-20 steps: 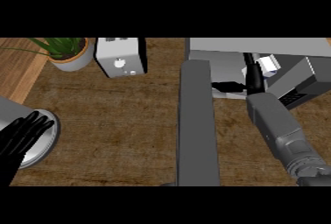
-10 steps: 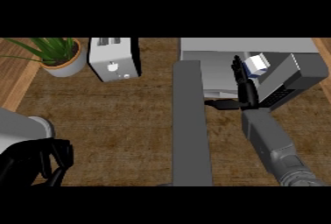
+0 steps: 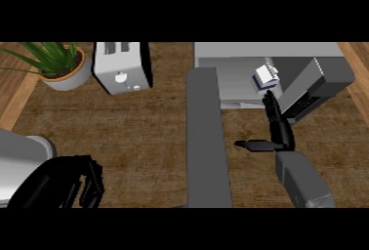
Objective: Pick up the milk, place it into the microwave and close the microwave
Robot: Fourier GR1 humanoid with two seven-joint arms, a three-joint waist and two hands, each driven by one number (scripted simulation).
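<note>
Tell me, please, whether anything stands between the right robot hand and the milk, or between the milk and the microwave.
Nothing visible does. The milk already stands in the open microwave, just past the right robot hand's straight fingertips; the open door lies to their right.

Right hand [image 3: 282, 140] stretches forward, fingers straight, thumb out; left hand [image 3: 57, 183] curled at lower left

Milk [image 3: 264, 78] inside the open microwave [image 3: 288, 49]; right hand [image 3: 279, 133] just beside it, fingers [image 3: 270, 105] straight; left hand [image 3: 61, 183] low over the bench [image 3: 130, 127], at left.
</note>
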